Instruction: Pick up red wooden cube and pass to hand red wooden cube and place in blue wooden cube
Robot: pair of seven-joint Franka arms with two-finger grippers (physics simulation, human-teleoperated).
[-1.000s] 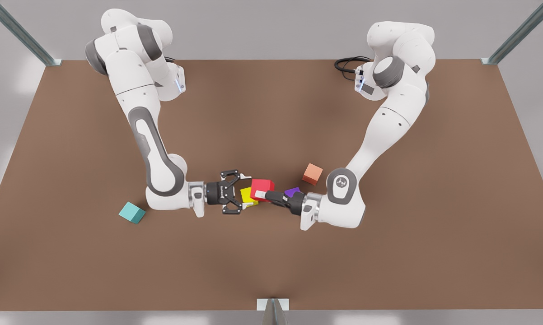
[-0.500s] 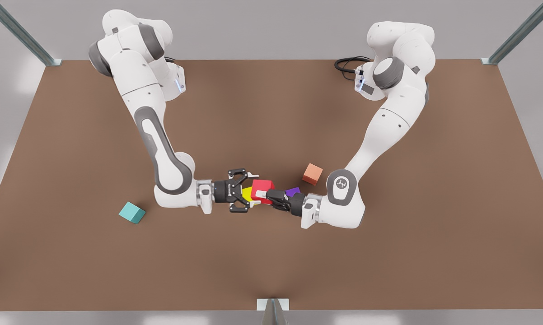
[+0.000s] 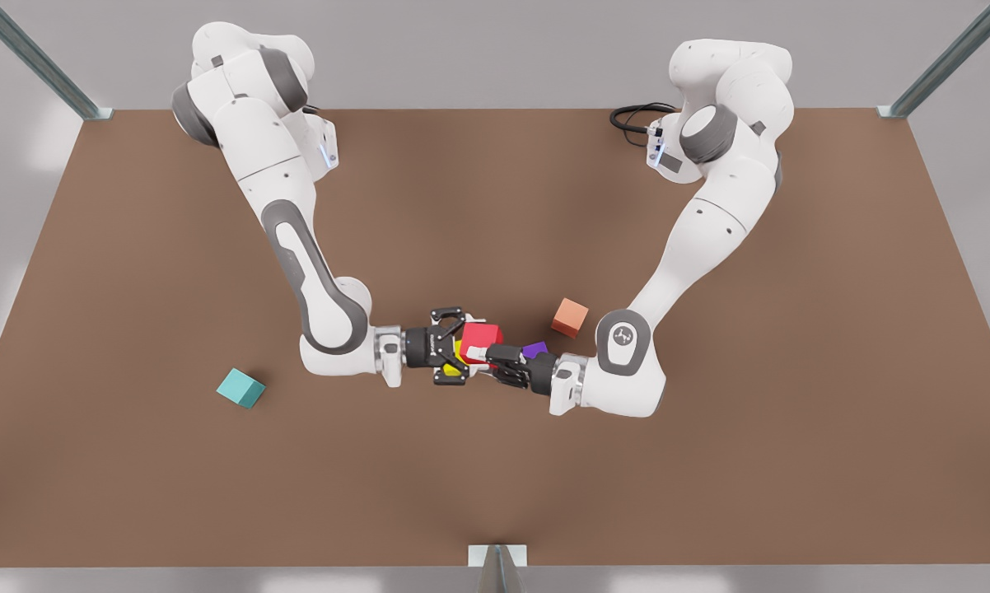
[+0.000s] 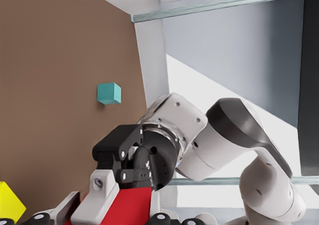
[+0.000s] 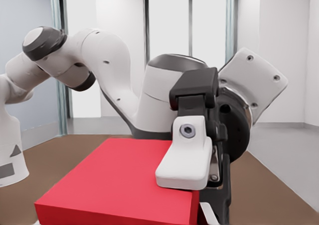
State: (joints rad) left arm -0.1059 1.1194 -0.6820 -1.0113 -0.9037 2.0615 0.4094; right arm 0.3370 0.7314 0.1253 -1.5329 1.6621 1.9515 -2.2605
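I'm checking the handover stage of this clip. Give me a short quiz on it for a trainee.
1. True or false: the red cube already sits on the teal cube.
2. Which gripper is shut on the red cube? A) the left gripper, on the front view's right arm. B) the right gripper.
3. Fill in: the teal cube lies on the table at the front view's ____ side.

Key:
1. False. The two cubes are far apart.
2. A. The right gripper is open, with a finger on either side of the red cube.
3. Left.
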